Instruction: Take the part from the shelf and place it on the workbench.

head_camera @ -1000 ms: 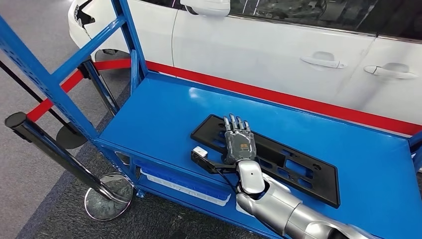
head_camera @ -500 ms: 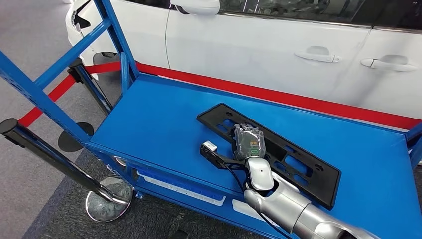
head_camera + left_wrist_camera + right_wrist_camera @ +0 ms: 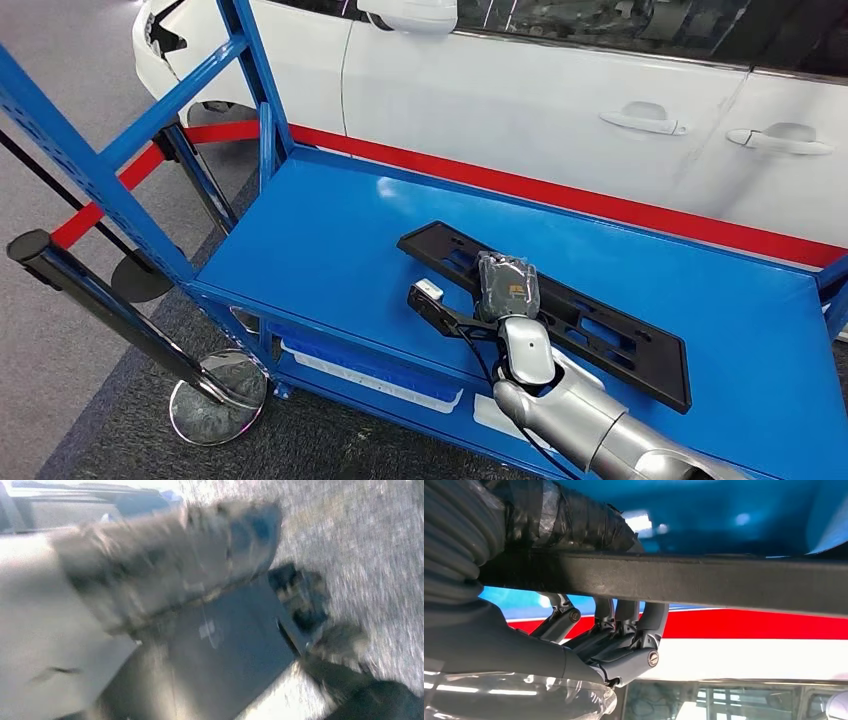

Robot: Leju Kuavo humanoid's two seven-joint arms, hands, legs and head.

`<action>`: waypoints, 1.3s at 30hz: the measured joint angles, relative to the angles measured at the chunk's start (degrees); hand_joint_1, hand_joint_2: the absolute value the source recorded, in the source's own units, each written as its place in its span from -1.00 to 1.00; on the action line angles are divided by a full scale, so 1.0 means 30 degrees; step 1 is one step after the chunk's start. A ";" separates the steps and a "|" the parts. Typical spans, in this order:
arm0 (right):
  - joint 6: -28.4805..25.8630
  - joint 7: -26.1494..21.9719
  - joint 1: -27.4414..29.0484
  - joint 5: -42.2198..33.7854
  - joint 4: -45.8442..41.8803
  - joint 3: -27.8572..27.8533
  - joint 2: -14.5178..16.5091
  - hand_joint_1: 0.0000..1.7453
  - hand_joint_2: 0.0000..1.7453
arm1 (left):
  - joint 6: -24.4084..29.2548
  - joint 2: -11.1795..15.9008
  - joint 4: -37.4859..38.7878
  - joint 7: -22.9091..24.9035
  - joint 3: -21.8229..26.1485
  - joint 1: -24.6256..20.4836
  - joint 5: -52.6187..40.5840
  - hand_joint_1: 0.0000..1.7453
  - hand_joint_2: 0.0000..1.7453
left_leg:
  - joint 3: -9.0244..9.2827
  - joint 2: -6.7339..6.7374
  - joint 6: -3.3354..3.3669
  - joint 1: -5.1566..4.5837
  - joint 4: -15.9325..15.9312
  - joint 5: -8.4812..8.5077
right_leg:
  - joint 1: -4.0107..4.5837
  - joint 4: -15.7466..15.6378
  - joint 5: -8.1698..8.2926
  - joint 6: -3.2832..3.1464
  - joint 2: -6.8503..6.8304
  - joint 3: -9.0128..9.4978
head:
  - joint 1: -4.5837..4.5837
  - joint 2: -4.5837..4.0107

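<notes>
I have the right hand (image 3: 506, 287) clamped on the near edge of the black part (image 3: 590, 325), thumb on one face and fingers (image 3: 624, 630) curled round the other, as the right wrist view shows. The part's near edge is raised off the blue shelf (image 3: 330, 240), beside the white car (image 3: 560, 100). To lift it well I judge I should raise it level and slowly, since the grip sits off-centre on a long frame and the far end may sag or drag. The left hand (image 3: 165, 565) is too blurred for me to tell its state.
</notes>
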 joint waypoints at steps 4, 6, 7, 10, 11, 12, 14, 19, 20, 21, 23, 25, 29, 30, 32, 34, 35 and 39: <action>-0.0989 -0.0284 0.0231 -0.0222 -0.0058 -0.0056 -0.0004 0.98 1.00 | 0.0812 0.0075 0.0002 -0.0159 -0.0013 0.0137 0.0017 -1.00 1.00 | -0.0027 -0.0040 -0.0003 0.0008 0.0226 -0.0125 | -0.0090 0.0508 0.0501 0.0069 -0.0017 -0.0182 | 0.0005 0.0000; -0.1531 -0.0514 0.0261 -0.0348 -0.0259 -0.0116 -0.0014 0.96 1.00 | 0.1177 0.0091 0.0002 -0.0349 -0.0011 0.0278 0.0048 -1.00 1.00 | -0.0103 -0.0069 -0.0150 -0.0008 0.0571 -0.0342 | -0.0132 -0.2014 0.1462 0.0036 -0.0019 0.1102 | 0.0002 0.0000; -0.1850 -0.0643 0.0281 -0.0363 -0.0438 -0.0154 -0.0023 0.96 1.00 | 0.1374 0.0097 0.0002 -0.0492 -0.0013 0.0321 0.0057 -1.00 1.00 | -0.0189 -0.0084 -0.0245 -0.0033 0.0729 -0.0433 | -0.0117 -0.2839 0.1662 -0.0022 -0.0007 0.1509 | -0.0002 0.0000; -0.2951 -0.0841 0.0432 0.0141 -0.1267 -0.0275 -0.0122 0.96 1.00 | 0.2106 0.0105 0.0011 -0.1131 -0.0011 0.0298 0.0093 -1.00 1.00 | -0.0334 -0.0105 -0.0541 -0.0001 0.0856 -0.0468 | 0.0013 -0.3207 0.1686 -0.0311 0.0052 0.1618 | -0.0020 0.0000; -0.3363 -0.0838 0.0541 0.0585 -0.1682 -0.0342 -0.0179 0.96 1.00 | 0.2375 0.0107 0.0044 -0.1456 -0.0007 0.0288 0.0128 -1.00 1.00 | -0.0362 -0.0105 -0.0641 0.0040 0.0929 -0.0540 | -0.0003 -0.3261 0.1737 -0.0418 0.0062 0.1627 | -0.0025 0.0000; -0.3828 -0.0809 0.0673 0.1261 -0.2267 -0.0451 -0.0244 0.96 1.00 | 0.2661 0.0107 0.0131 -0.1923 0.0013 0.0281 0.0180 -1.00 1.00 | -0.0488 -0.0107 -0.0743 0.0057 0.1228 -0.0777 | -0.0048 -0.3321 0.1783 -0.0522 0.0071 0.1649 | -0.0036 0.0000; -0.4664 -0.0712 0.0962 0.2870 -0.3680 -0.0721 -0.0375 0.96 1.00 | 0.3070 0.0100 0.0437 -0.2947 0.0136 0.0245 0.0326 -1.00 1.00 | -0.1289 -0.0111 -0.0939 0.0116 0.3000 -0.1825 | -0.0132 -0.3408 0.1849 -0.0665 0.0079 0.1665 | -0.0073 0.0000; -0.5330 -0.0920 0.2207 0.5856 -0.7402 -0.1343 -0.0568 0.96 1.00 | 0.3309 0.0067 0.0993 -0.3861 0.0494 0.0223 0.0333 -1.00 1.00 | -0.2398 -0.0108 -0.1120 0.0216 0.5359 -0.2193 | -0.0140 -0.3412 0.1859 -0.0713 0.0078 0.1650 | -0.0082 0.0000; -0.5338 -0.1289 0.2531 0.6138 -0.8257 -0.1492 -0.0579 0.96 1.00 | 0.3309 0.0067 0.1040 -0.3783 0.0552 0.0227 0.0209 -1.00 1.00 | -0.1732 -0.0107 -0.1091 0.0226 0.4003 -0.1468 | -0.0150 -0.3411 0.1860 -0.0701 0.0080 0.1664 | -0.0082 0.0000; -0.5362 -0.1860 0.2848 0.6272 -0.9182 -0.1673 -0.0568 0.96 1.00 | 0.3307 0.0066 0.1097 -0.3710 0.0620 0.0210 0.0060 -1.00 1.00 | -0.1041 -0.0114 -0.1049 0.0193 0.2582 -0.0944 | -0.0125 -0.3397 0.1856 -0.0658 0.0085 0.1662 | -0.0082 0.0000; -0.5445 -0.3446 0.3424 0.5917 -1.1034 -0.2059 -0.0442 0.96 1.00 | 0.3307 0.0055 0.1217 -0.3648 0.0775 0.0161 -0.0221 -1.00 1.00 | -0.0228 -0.0159 -0.0908 0.0099 0.0887 -0.0507 | -0.0088 -0.3391 0.1874 -0.0486 0.0085 0.1624 | -0.0071 0.0000; -0.5511 -0.5343 0.4037 0.4812 -1.2769 -0.2409 -0.0210 0.96 1.00 | 0.3309 0.0044 0.1342 -0.3670 0.0971 0.0161 -0.0395 -1.00 1.00 | -0.0175 -0.0225 -0.0700 0.0015 0.0675 -0.0518 | -0.0107 -0.3456 0.1922 -0.0251 0.0058 0.1612 | -0.0060 0.0000; -0.5538 -0.8975 0.5094 0.1580 -1.5800 -0.2987 0.0210 0.96 1.00 | 0.3323 0.0042 0.1528 -0.3765 0.1319 0.0194 -0.0614 -1.00 1.00 | -0.0039 -0.0212 -0.0181 0.0095 0.0308 -0.0218 | -0.0117 -0.1632 0.0716 -0.0023 -0.0007 0.0803 | -0.0020 0.0000; -0.5542 -0.9594 0.5314 0.0875 -1.6399 -0.3078 0.0299 0.96 1.00 | 0.3329 0.0038 0.1545 -0.3772 0.1427 0.0200 -0.0683 -1.00 1.00 | -0.0053 -0.0206 -0.0116 0.0059 0.0315 -0.0193 | -0.0081 -0.0354 0.0056 -0.0039 -0.0006 0.0245 | -0.0015 0.0000; -0.5542 -1.0534 0.5806 -0.0453 -1.7552 -0.3209 0.0448 0.96 1.00 | 0.3332 0.0027 0.1561 -0.3694 0.1687 0.0238 -0.0832 -1.00 1.00 | -0.0100 -0.0193 -0.0059 0.0011 0.0369 -0.0163 | -0.0052 0.1777 -0.0749 -0.0054 -0.0006 -0.0710 | -0.0011 0.0000; -0.5540 -1.1236 0.6204 -0.1690 -1.8633 -0.3331 0.0544 0.96 1.00 | 0.3332 0.0022 0.1570 -0.3635 0.1927 0.0277 -0.1025 -1.00 1.00 | -0.0160 -0.0207 -0.0057 -0.0002 0.0477 -0.0171 | -0.0056 0.1379 -0.0227 -0.0080 -0.0014 -0.0476 | -0.0011 0.0000; -0.5540 -1.1607 0.6327 -0.2389 -1.9130 -0.3388 0.0597 0.96 1.00 | 0.3332 0.0018 0.1574 -0.3653 0.2045 0.0285 -0.1182 -1.00 1.00 | -0.0199 -0.0221 -0.0084 -0.0001 0.0570 -0.0208 | -0.0066 0.0222 0.0400 -0.0102 -0.0020 0.0118 | -0.0009 0.0000; -0.5538 -1.3519 0.6614 -0.6501 -2.0671 -0.3488 0.0822 0.96 1.00 | 0.3332 0.0002 0.1576 -0.3715 0.2539 0.0282 -0.2149 -1.00 1.00 | -0.0611 -0.0242 -0.0399 -0.0135 0.1118 -0.0390 | -0.0026 -0.2873 0.1438 -0.0297 0.0038 0.1535 | -0.0046 0.0000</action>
